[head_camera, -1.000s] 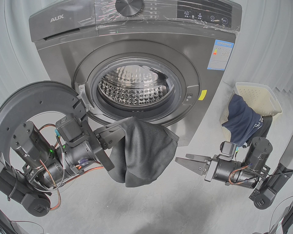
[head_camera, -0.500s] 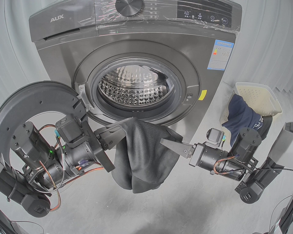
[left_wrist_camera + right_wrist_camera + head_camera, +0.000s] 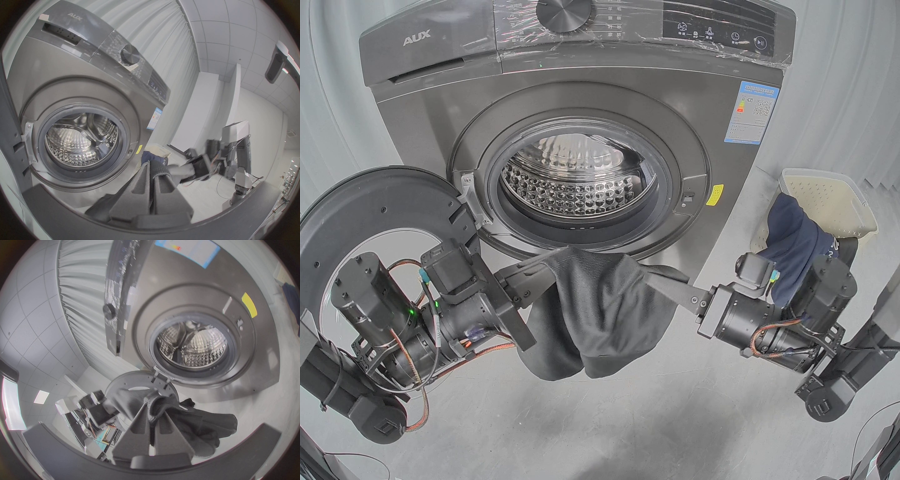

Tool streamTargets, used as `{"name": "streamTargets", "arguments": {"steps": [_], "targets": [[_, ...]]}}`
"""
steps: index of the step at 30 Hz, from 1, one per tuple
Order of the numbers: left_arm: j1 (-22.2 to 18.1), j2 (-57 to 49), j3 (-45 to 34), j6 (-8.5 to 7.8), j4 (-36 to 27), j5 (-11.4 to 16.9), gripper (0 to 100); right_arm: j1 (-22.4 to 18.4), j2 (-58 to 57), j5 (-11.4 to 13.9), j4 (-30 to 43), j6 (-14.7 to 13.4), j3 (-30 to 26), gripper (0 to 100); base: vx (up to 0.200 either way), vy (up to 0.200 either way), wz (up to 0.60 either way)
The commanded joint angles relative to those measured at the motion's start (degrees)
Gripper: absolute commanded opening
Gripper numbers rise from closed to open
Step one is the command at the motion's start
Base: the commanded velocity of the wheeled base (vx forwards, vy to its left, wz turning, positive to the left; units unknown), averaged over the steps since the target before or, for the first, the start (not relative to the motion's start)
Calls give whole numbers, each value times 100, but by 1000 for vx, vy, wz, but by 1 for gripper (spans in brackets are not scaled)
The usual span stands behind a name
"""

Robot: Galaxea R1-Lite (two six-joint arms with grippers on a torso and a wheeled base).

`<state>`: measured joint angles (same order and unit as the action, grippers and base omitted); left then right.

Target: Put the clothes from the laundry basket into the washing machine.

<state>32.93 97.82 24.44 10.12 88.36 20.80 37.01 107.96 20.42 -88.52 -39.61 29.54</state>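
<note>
A dark grey garment [image 3: 600,312] hangs stretched between both grippers just below the washing machine's open drum [image 3: 575,172]. My left gripper [image 3: 540,272] is shut on its left edge; the same grip on the dark grey garment [image 3: 157,167] is seen from the left gripper [image 3: 152,175]. My right gripper [image 3: 659,284] is shut on the right edge, and in the right wrist view the right gripper [image 3: 151,416] pinches a bunched fold of the garment [image 3: 200,424]. A navy garment [image 3: 797,240] drapes over the laundry basket [image 3: 831,197] at the right.
The washing machine [image 3: 575,81] stands straight ahead with its round door [image 3: 369,212] swung open to the left, close behind my left arm. Bare grey floor [image 3: 625,419] lies below the hanging cloth. Pale curtains [image 3: 850,81] hang behind the basket.
My right gripper moved left from beside the basket to the garment's right edge and shut on it. The cloth is now pulled wider and lifted a little. The left arm barely shifted.
</note>
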Motion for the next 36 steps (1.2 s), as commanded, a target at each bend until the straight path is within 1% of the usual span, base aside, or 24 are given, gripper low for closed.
{"name": "streamTargets", "arguments": {"steps": [1, 2, 4, 7, 10, 12, 13, 14, 16, 17, 18, 19, 20, 21, 23, 25, 26, 28, 29, 30, 31, 32, 33, 36], "targets": [[-120, 378, -36, 17, -47, -225, 0, 131, -829, -205, 71, 14, -80, 0, 0, 0, 0], [-146, 581, -168, -1, -47, -454, 100, 192, -1058, -319, 124, 14, -27, 0, 0, 0, 0], [-217, 792, -361, -27, -3, -498, 100, 201, -1207, -354, 282, 14, -9, 0, 0, 0, 0], [-243, 976, -414, -1, 6, -542, 100, 201, -1269, -372, 476, 23, 17, 0, 0, 0, 0], [-208, 1064, -563, -36, 6, -603, 100, 254, -1216, -407, 625, 67, 228, 0, 0, 0, 0], [-173, 1073, -686, -124, -29, -665, 100, 298, -1154, -618, 845, 85, 421, 0, 0, 0, 0], [-173, 1073, -695, -133, -29, -673, 100, 298, -1146, -636, 862, 85, 439, 0, 0, 0, 0], [-164, 1073, -836, -300, -47, -673, 100, 342, -1110, -820, 1012, 85, 641, 0, 0, 0, 0], [-155, 1082, -1064, -511, -12, -665, 100, 430, -1084, -1005, 1170, 85, 826, 0, 0, 0, 0], [-146, 1082, -1117, -555, 6, -656, 100, 447, -1075, -1040, 1214, 94, 852, 0, 0, 0, 0], [-93, 1073, -1231, -678, 6, -612, 100, 509, -1075, -1137, 1372, 129, 896, 0, 0, 0, 0], [-32, 1038, -1240, -713, 6, -603, 100, 526, -1075, -1181, 1469, 190, 913, 0, 0, 0, 0], [38, 994, -1240, -731, 6, -586, 100, 544, -1075, -1225, 1583, 313, 931, 0, 0, 0, 0], [56, 985, -1231, -731, 6, -586, 100, 553, -1075, -1233, 1601, 340, 931, 0, 0, 0, 0], [161, 879, -1117, -739, 6, -559, 100, 606, -1058, -1312, 1706, 489, 922, 0, 0, 0, 0], [205, 871, -880, -722, 6, -498, 100, 711, -1058, -1339, 1803, 603, 913, 0, 0, 0, 0], [205, 862, -774, -722, 15, -489, 100, 737, -1058, -1392, 1899, 726, 922, 0, 0, 0, 0], [241, 862, -590, -704, 15, -480, 100, 773, -1040, -1655, 2137, 1008, 949, 0, 0, 0, 0], [267, 862, -537, -695, 6, -480, 100, 790, -1040, -1734, 2172, 1052, 966, 0, 0, 0, 0], [364, 862, -405, -678, 6, -480, 100, 896, -979, -1936, 2251, 1139, 1028, 0, 0, 0, 0], [451, 862, -317, -669, 6, -489, 100, 966, -908, -2042, 2260, 1157, 1072, 0, 0, 0, 0], [451, 862, -317, -669, 6, -489, 100, 966, -908, -2042, 2260, 1157, 1072, 0, 0, 0, 0], [601, 871, -168, -651, 6, -489, 100, 1019, -803, -2147, 2269, 1183, 1142, 0, 0, 0, 0], [742, 932, -62, -651, -29, -498, 100, 1036, -653, -2174, 2295, 1227, 1283, 0, 0, 0, 0]]}}
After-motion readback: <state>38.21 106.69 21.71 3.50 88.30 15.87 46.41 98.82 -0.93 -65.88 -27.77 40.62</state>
